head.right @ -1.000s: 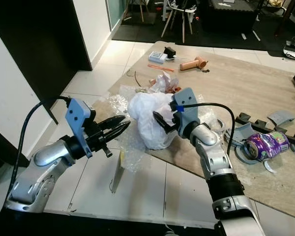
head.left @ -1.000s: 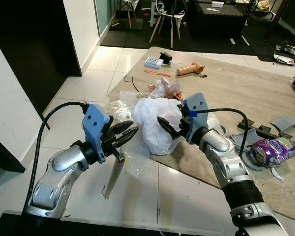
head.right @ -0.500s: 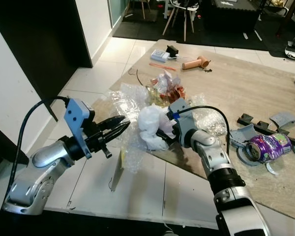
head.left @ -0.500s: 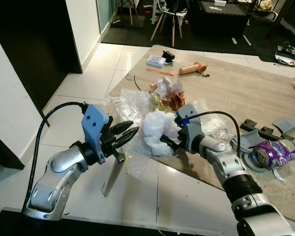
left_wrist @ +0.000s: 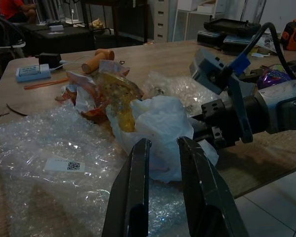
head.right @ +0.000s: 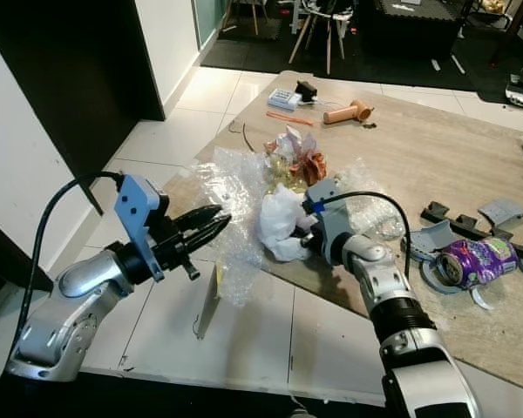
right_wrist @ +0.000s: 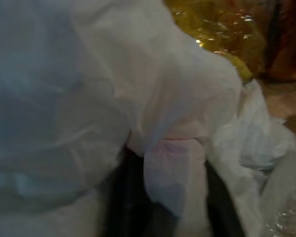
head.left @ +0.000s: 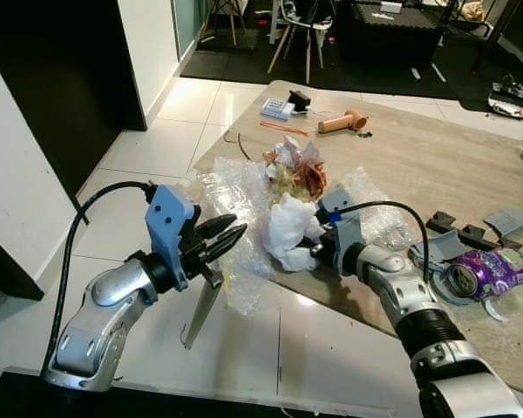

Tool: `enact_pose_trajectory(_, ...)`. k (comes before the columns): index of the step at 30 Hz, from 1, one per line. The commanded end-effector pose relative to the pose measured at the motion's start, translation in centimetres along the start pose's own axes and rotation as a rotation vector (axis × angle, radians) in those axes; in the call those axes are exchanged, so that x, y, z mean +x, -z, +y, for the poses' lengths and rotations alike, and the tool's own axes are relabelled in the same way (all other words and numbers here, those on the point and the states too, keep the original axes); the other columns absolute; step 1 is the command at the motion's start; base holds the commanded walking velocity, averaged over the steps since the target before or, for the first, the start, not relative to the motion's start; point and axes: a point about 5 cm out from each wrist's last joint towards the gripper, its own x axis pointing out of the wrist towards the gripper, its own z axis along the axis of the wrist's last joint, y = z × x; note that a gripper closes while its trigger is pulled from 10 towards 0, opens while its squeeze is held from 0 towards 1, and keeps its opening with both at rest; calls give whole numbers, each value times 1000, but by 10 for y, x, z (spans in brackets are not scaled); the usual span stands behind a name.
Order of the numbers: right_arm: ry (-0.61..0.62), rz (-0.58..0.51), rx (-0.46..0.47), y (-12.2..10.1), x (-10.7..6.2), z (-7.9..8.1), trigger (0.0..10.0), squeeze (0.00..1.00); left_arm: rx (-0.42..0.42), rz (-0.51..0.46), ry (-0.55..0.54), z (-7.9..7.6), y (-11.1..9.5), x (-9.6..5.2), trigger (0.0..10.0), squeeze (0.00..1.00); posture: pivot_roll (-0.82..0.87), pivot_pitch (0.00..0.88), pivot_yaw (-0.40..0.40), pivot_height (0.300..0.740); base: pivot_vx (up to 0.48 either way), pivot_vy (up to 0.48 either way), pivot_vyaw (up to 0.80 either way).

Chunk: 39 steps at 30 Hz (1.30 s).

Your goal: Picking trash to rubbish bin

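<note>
While the white bag point(head.left: 289, 232) is lying crumpled on the edge of the brown board point(head.left: 436, 165), the right tool point(head.left: 315, 252) is pressing into its side. The bag is thin, soft plastic, all wrinkly and puffy. In the right wrist view its folds point(right_wrist: 172, 123) are sitting between the two black fingers point(right_wrist: 121, 197), so the right tool is pinching the bag.

Bubble wrap point(head.left: 231, 205) is spreading flat under and beside the bag, clear and bumpy, with a small white sticker point(left_wrist: 66, 165) on it. Behind the bag, a shiny orange and yellow wrapper point(head.left: 295, 170) is sitting scrunched up. Farther right, a squashed purple can point(head.left: 484, 268) is lying on its side near some grey pieces point(head.left: 497, 218). At the far end of the board, a small white box point(head.left: 275, 108) and a tan wooden handle point(head.left: 342, 122) are resting.

A second ago the bag was up in the air and looking big. Now it is lower, smaller and resting on the board, and the right arm has come down with it.

The right arm is reaching low and forward, bent at the elbow. The left arm is lifted over the white floor tiles point(head.left: 157, 148), and the left tool point(head.left: 225, 239) is pointing at the bag with its fingers a little apart, holding nothing.
</note>
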Motion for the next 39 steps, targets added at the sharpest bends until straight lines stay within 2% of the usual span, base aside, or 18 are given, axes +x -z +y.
enact_pose_trajectory(1,20,-32,38,-5,0,-2,0,0,-13,-9,13,-2,0,2,10000,0,-78,113,-24,740,0,0,0)
enact_pose_trajectory(4,45,-121,61,-21,-1,-2,0,0,-10,-15,16,-1,-1,5,10000,0,-78,110,-22,740,0,0,0)
enact_pose_trajectory(8,52,-183,72,-31,-3,-1,0,0,-4,-15,21,-1,-2,6,10000,0,-77,108,-23,740,0,0,0)
enact_pose_trajectory(10,47,-288,91,-52,-9,3,0,0,-7,-22,23,-1,-3,6,10000,0,-81,100,-23,740,0,0,0)
enact_pose_trajectory(11,47,-288,91,-52,-9,3,0,0,-7,-22,23,-1,-3,6,10000,0,-81,100,-23,740,0,0,0)
enact_pose_trajectory(14,41,-396,109,-77,-20,8,0,0,-15,-35,20,0,-5,6,10000,0,-83,92,-26,740,0,0,0)
enact_pose_trajectory(18,53,-484,98,-101,-31,10,0,0,-20,-54,5,1,-7,6,10000,0,-83,85,-27,740,0,0,0)
enact_pose_trajectory(23,111,-535,69,-110,-37,8,0,0,-14,-70,-52,7,-9,6,10000,0,-84,82,-29,740,0,0,0)
enact_pose_trajectory(24,161,-557,49,-111,-40,5,353,0,-10,-68,-99,11,-9,7,10000,0,-85,81,-28,740,0,0,0)
enact_pose_trajectory(25,237,-570,43,-109,-44,1,8549,0,4,-66,-153,15,-8,8,10000,0,-84,75,-26,740,0,0,0)
enact_pose_trajectory(26,309,-557,39,-105,-47,-3,10000,0,8,-73,-216,19,-8,8,10000,0,-80,76,-25,740,0,0,0)
enact_pose_trajectory(28,309,-557,39,-105,-47,-3,10000,0,8,-73,-216,19,-8,8,10000,0,-80,76,-25,740,0,0,0)
enact_pose_trajectory(29,347,-544,29,-101,-49,-5,10000,0,9,-85,-269,22,-8,8,10000,0,-82,74,-22,740,0,0,0)
enact_pose_trajectory(30,347,-544,29,-101,-49,-5,10000,0,9,-85,-269,22,-8,8,10000,0,-82,74,-22,740,0,0,0)
enact_pose_trajectory(33,433,-547,-50,-97,-58,-5,10000,0,6,-94,-454,34,-6,8,10000,0,-87,70,-23,740,0,0,0)
enact_pose_trajectory(39,479,-539,-77,-87,-63,-3,10000,0,-10,-97,-464,31,-4,9,10000,0,-88,73,-24,740,0,0,0)
